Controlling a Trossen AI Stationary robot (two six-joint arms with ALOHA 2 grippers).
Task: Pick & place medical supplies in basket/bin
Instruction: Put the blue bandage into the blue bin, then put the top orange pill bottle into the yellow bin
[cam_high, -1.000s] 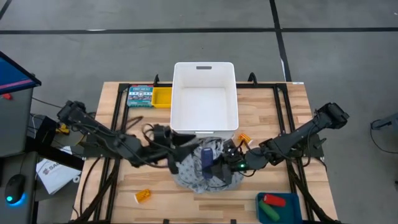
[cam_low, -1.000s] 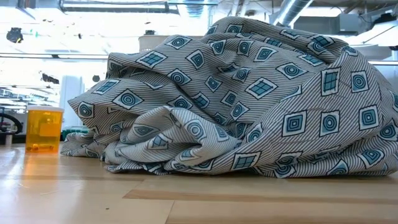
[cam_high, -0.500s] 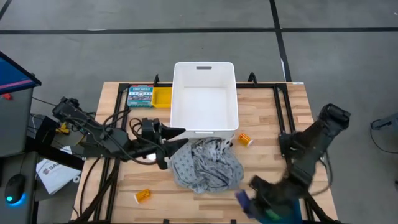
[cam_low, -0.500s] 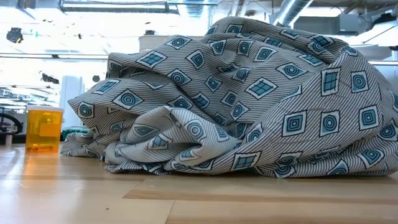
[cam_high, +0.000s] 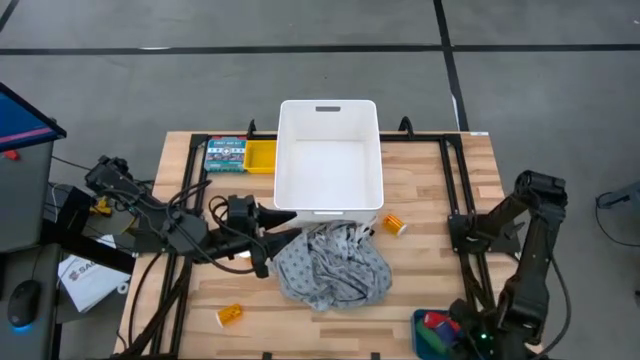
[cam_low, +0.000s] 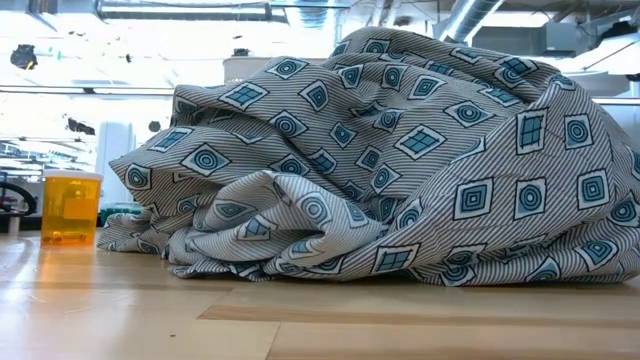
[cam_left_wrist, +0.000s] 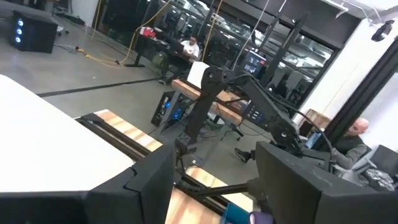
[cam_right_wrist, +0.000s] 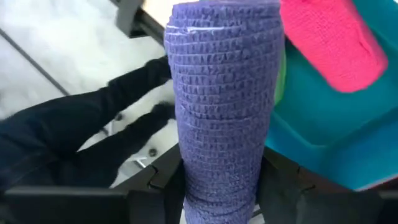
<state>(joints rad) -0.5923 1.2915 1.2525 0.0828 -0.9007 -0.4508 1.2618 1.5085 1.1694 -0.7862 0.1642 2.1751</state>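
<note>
Blue roll (cam_right_wrist: 224, 106) is clamped in right end effector (cam_right_wrist: 221, 186) over teal bin (cam_high: 440, 335); should be lowered inside before release. Left end effector (cam_left_wrist: 214, 177) is held apart, empty.

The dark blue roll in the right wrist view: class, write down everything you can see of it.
The dark blue roll is a cylinder wound in crinkled, woven-looking bandage wrap, purple-blue. It stands lengthwise between the right hand's two dark fingers, which clamp its lower part. Behind it lie a pink-red textured roll and a teal tray. From above, it sits over that tray at the table's near right corner.
</note>
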